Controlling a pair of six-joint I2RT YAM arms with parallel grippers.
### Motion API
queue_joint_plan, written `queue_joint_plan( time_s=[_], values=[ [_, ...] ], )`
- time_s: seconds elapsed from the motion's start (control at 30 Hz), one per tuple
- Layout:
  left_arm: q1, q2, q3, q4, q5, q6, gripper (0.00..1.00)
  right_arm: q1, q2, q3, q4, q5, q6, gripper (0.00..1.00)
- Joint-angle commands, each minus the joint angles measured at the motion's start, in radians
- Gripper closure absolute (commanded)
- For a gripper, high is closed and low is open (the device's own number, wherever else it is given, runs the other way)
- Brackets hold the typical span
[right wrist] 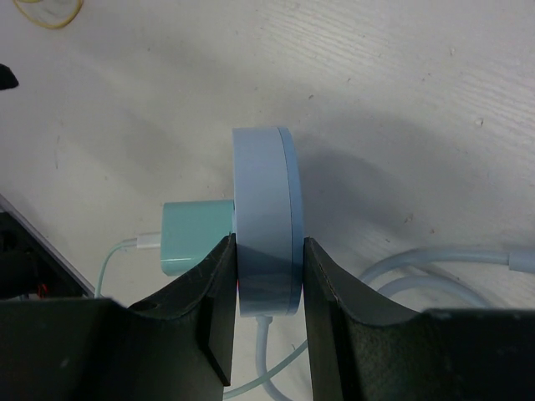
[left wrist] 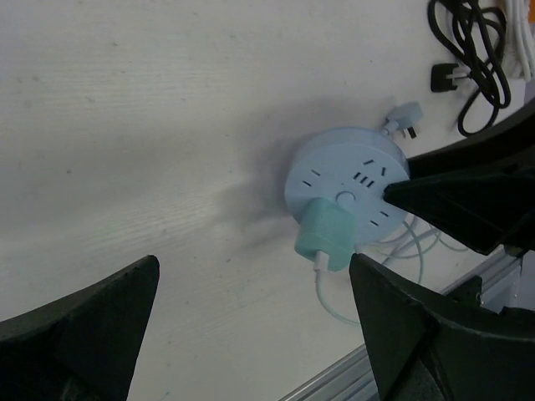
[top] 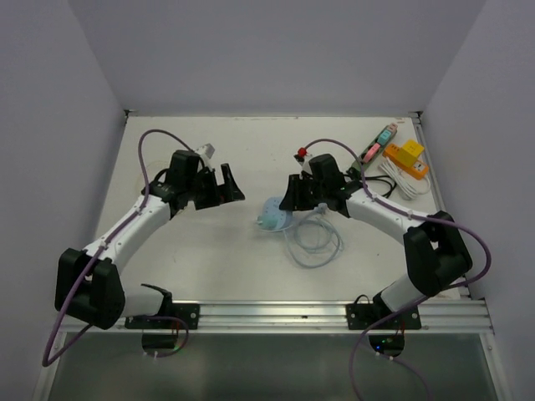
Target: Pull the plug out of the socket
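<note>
A round light-blue socket (top: 274, 214) is at the table's middle, with a teal plug (left wrist: 328, 238) seated in its face and a pale cable running from the plug. My right gripper (right wrist: 266, 251) is shut on the socket (right wrist: 264, 209), one finger on each flat face, and the plug (right wrist: 194, 236) sticks out to the left of the left finger. In the top view the right gripper (top: 290, 199) is at the socket's right side. My left gripper (top: 230, 185) is open and empty, left of the socket and apart from it. In its wrist view the socket (left wrist: 351, 180) lies ahead of the wide-open fingers (left wrist: 92, 317).
The socket's pale cable (top: 314, 242) coils on the table in front of it. An orange box (top: 407, 157), a coloured strip (top: 378, 144), white cords and black cables (left wrist: 472, 58) lie at the back right. A yellow cable lies far left. An aluminium rail (top: 334, 313) lines the near edge.
</note>
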Motion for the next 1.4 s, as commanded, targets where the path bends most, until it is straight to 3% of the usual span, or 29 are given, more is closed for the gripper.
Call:
queue_joint_plan(
  time_s=[0.0,0.2,0.53,0.73,1.0,1.1,1.33,1.37],
  values=[
    [-0.075,0.029,0.000,0.105,0.109,-0.029,0.01,0.018,0.010,0.065,0.100,-0.016,0.013,1.00],
    [-0.190,0.116,0.023,0.176,0.160,0.041,0.04,0.049,0.026,0.077,0.115,-0.034,0.002,1.00],
    [-0.302,0.218,0.080,0.162,0.103,0.261,0.10,0.055,0.023,0.082,0.105,-0.079,-0.020,1.00],
    [-0.346,0.242,0.075,0.146,0.062,0.299,0.28,0.055,0.024,0.086,0.092,-0.087,-0.026,1.00],
    [-0.369,0.245,0.055,0.135,0.039,0.327,0.36,0.055,0.026,0.094,0.082,-0.083,-0.037,1.00],
    [-0.371,0.247,0.046,0.136,0.033,0.331,0.46,0.055,0.026,0.091,0.082,-0.087,-0.038,1.00],
    [-0.373,0.219,0.022,0.139,0.045,0.344,1.00,0.055,0.015,0.074,0.037,-0.001,-0.093,1.00],
    [-0.371,0.212,0.022,0.138,0.044,0.347,1.00,0.054,0.018,0.071,0.010,0.054,-0.104,1.00]
  ],
)
